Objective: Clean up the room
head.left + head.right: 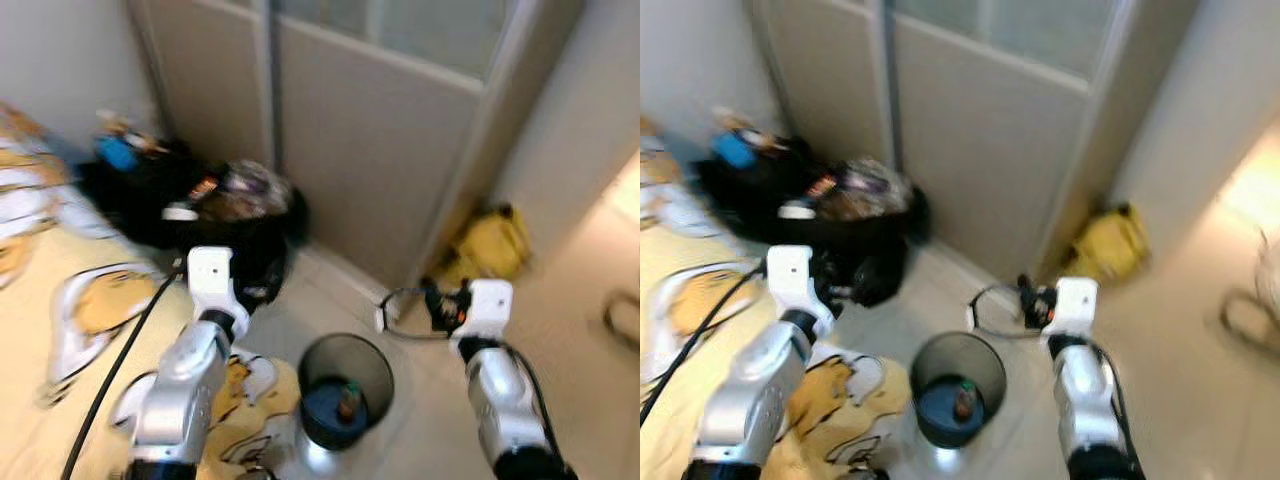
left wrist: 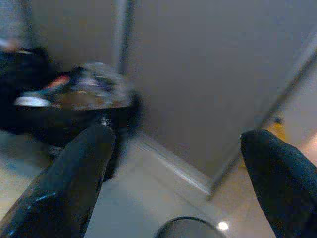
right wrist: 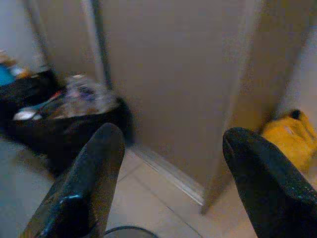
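A pale tiled floor [image 1: 330,300] runs up to a grey sliding door [image 1: 390,140] in the corner of a room, all of it somewhat blurred. The landmark is the round dark bin [image 1: 345,388], standing upright on the floor between the two arms, mouth up, with blue at its bottom and a small brownish item, perhaps a bottle, inside.

Left of the bin a yellow patterned sheet [image 1: 60,330] spreads over what looks like a bed. Beyond the bin and to its left, against the door, sits a heap of black bags [image 1: 235,215] stuffed with mixed litter, and further left a blue object [image 1: 118,152] lies on more dark things. A loop of cable [image 1: 405,315] hangs in the air, attached to the right gripper, and a crumpled yellow bag [image 1: 490,245] slumps in the corner further right.

The left gripper [image 2: 173,163] hangs above the bin's left side with its fingers wide apart and nothing between them. The right gripper [image 3: 171,163] is to the bin's right, likewise spread and empty.

The bin will probably be light and stiff; its rim offers the surest pinch. The black bags look soft and slack, best gathered at the neck. The cable is limp, with no clear long axis.
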Available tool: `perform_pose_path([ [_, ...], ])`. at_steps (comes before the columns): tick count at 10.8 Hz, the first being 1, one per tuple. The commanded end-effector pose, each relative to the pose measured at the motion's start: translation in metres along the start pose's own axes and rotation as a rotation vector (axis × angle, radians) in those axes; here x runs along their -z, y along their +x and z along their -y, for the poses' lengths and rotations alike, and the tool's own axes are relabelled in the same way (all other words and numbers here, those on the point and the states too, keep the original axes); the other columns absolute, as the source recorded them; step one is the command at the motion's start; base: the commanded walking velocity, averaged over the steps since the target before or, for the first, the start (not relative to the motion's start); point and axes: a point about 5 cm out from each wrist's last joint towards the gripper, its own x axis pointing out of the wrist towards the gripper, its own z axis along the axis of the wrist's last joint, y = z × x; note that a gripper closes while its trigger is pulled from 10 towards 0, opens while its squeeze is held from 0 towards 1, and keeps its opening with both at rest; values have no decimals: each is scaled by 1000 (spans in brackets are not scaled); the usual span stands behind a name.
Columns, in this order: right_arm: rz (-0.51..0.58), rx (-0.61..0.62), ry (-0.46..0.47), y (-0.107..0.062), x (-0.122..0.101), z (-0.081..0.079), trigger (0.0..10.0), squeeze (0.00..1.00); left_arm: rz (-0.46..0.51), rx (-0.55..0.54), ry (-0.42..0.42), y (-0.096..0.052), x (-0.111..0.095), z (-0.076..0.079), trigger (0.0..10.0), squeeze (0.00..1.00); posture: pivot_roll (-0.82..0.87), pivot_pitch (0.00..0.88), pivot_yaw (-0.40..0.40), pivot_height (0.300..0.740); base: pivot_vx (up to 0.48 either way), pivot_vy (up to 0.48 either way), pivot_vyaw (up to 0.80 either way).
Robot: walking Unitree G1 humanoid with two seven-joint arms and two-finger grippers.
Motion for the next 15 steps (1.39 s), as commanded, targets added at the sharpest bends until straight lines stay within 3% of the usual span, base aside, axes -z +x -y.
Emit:
perform_pose_path([
  [1, -13, -3, 34, -5, 5, -2, 10000, 0, -3, -24, 44, 2, 7, 0, 10000, 0, 168, 0, 13, 740, -292, 244, 475],
  [2, -14, -6, 76, -6, 6, -6, 10000, 0, 4, -27, 61, 7, 9, 0, 10000, 0, 167, 0, 31, 740, -319, 364, 475],
  [3, -6, -2, 102, -1, 2, -7, 10000, 0, -34, 37, 77, 11, 16, 9, 10000, 0, 172, 0, 19, 740, -442, 0, 475],
  [4, 3, 7, 154, 8, -9, 3, 10000, 0, -51, 42, 10, 18, 19, 15, 10000, 0, 175, 0, 12, 740, 0, 0, 469],
  [6, -12, -52, 134, 12, -11, 3, 10000, 0, -19, 22, 88, 20, 18, 8, 10000, 0, 187, 0, 12, 740, 0, 0, 472],
  [7, -19, -90, 141, 12, -10, -3, 10000, 0, -8, -37, 105, 21, 16, -1, 10000, 0, 203, 0, 4, 740, 0, 0, 475],
  [9, -74, -196, 133, 8, 1, -17, 10000, 0, 16, -69, 139, 20, 12, -5, 10000, 0, 225, 0, -4, 740, 0, 0, 475],
  [10, -89, -220, 121, 7, 3, -19, 10000, 0, 30, -79, 109, 19, 10, -5, 10000, 0, 230, 0, -10, 740, 0, 480, 475],
  [11, -86, -230, 111, 9, 0, -16, 10000, 0, 47, -101, 95, 20, 7, -6, 10000, 0, 228, 0, -14, 740, 0, 480, 469],
  [14, -81, -240, 95, 18, -6, -16, 10000, 0, 97, -25, 196, 26, 2, 8, 10000, 0, 227, 0, 22, 740, 0, 480, 471],
  [15, -69, -174, 108, 17, -5, -15, 10000, 0, 83, -32, 199, 27, 4, 2, 10000, 0, 226, 0, 24, 740, 0, 0, 463],
])
